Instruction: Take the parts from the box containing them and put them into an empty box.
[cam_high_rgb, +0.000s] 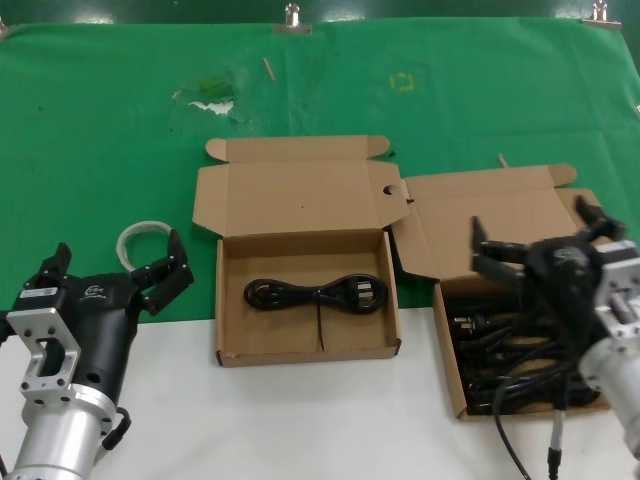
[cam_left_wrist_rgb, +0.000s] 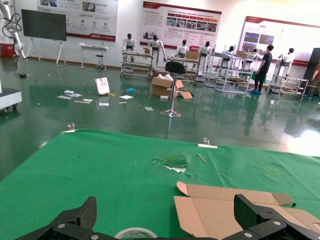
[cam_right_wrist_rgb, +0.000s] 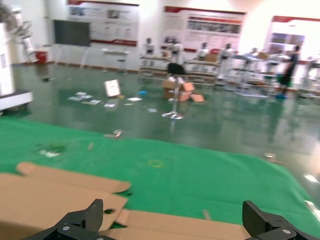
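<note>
The right-hand box holds several black cords in a tangle. My right gripper hovers over its back part, open, with nothing between its fingers. In the right wrist view that gripper looks across the box's lid. The middle box, with a tiny dot on its lid, holds one bundled cord lying flat. My left gripper stands open and empty to the left of the middle box. In the left wrist view it faces that box's lid.
A roll of clear tape lies on the green cloth just beyond the left gripper, and the tape roll also shows in the left wrist view. A black robot cable with a metal tip hangs by the right arm. White table surface lies in front of the boxes.
</note>
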